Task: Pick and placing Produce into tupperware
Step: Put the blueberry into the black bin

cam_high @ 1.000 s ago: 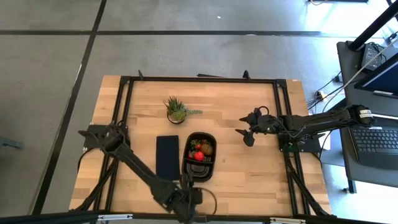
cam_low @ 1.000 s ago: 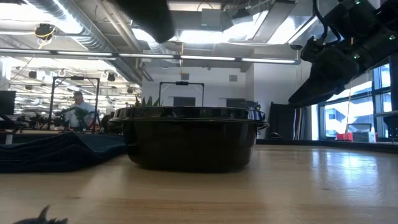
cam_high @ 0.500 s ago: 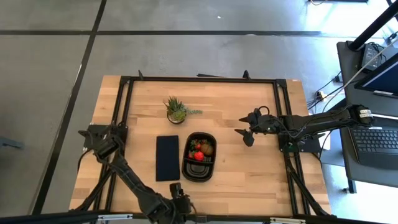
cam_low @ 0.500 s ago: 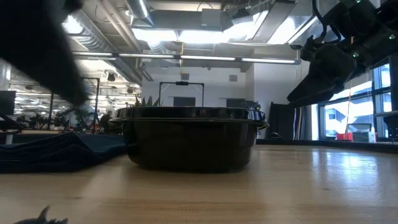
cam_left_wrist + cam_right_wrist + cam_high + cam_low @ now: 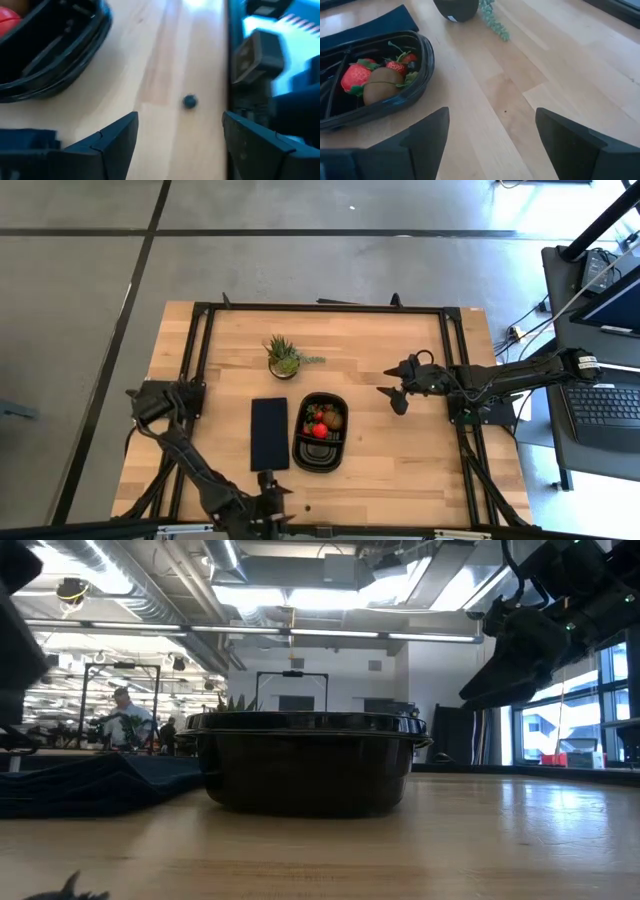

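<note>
The black tupperware (image 5: 320, 452) stands mid-table and holds red strawberries (image 5: 356, 76) and a brown kiwi (image 5: 382, 84). One tiny dark berry (image 5: 189, 101) lies on the bare wood close to the table's near edge, also seen in the high view as the berry (image 5: 307, 507). My left gripper (image 5: 180, 117) is open, low at the near edge, with the berry ahead of its fingers and untouched. My right gripper (image 5: 395, 395) is open too and hangs above the table to the right of the tupperware (image 5: 380, 107).
A flat dark panel (image 5: 268, 432) lies just left of the tupperware. A spiky green potted plant (image 5: 285, 357) stands beyond it toward the far edge. The black frame rail (image 5: 260, 75) runs along the near edge beside the left gripper. Bare wood lies right of the container.
My left gripper has moved along the near edge toward the table's left, away from the tupperware's near end. The right arm has kept still, and the produce in the container has not shifted.
</note>
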`<control>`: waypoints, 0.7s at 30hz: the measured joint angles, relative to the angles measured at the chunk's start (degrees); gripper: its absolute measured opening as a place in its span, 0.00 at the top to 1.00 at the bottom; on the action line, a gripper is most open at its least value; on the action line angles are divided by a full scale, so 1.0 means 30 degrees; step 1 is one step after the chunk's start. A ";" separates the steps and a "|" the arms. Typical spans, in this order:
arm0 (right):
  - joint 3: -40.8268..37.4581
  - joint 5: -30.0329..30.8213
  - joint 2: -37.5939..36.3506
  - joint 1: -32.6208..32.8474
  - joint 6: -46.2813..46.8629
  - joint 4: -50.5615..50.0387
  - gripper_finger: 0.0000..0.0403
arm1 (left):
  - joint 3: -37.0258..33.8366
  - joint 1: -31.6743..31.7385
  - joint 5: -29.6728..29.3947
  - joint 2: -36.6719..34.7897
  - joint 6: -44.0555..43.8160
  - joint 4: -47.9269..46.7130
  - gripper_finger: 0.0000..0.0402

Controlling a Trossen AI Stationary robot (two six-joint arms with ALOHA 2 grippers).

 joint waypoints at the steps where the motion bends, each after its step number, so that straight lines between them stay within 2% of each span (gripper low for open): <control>1: 0.0000 0.0000 0.0000 0.0000 0.0000 0.0080 0.26 | -0.0714 -0.0107 -0.0149 -0.0264 0.0428 0.1309 0.30; 7: 0.0000 0.0000 0.0000 -0.0007 -0.0017 0.0690 0.26 | -0.5401 0.0046 0.0532 -0.0986 0.4918 1.2102 0.31; 10: 0.0000 0.0000 0.0000 0.0000 -0.0014 0.0844 0.26 | -0.7451 0.0376 0.0998 -0.0953 0.6182 1.5667 0.31; 15: 0.0000 0.0000 0.0000 0.0000 0.0451 0.0772 0.26 | -0.9229 0.0706 0.1309 -0.0953 0.8508 1.9160 0.31; 21: 0.0000 0.0007 0.0000 0.0000 0.0452 0.0765 0.26 | -0.9321 0.1517 0.3003 -0.0953 1.0171 1.9400 0.32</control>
